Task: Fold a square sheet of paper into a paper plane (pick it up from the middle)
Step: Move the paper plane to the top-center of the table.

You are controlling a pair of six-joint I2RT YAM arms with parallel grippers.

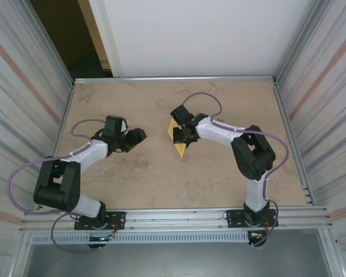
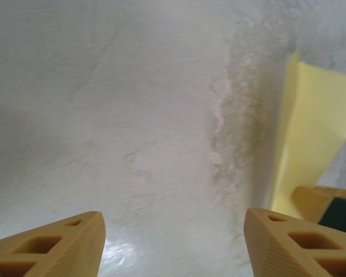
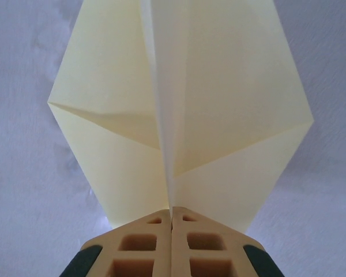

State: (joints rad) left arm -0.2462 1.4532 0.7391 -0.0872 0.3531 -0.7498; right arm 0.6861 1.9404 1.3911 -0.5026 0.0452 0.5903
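Pinching the raised centre crease of the pale yellow paper plane (image 3: 219, 104), the right end effector (image 3: 172, 210) is closed tight on it near the middle of the desk (image 1: 161, 179). The left end effector (image 2: 173, 231) hangs wide apart over bare desk, near the plane, touching nothing.

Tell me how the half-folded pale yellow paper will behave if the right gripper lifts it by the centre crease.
Probably light and floppy: the pale yellow folded paper looks thin, with wide flaps that could sag. The centre crease pinched in the shut right gripper may stiffen it lengthwise.
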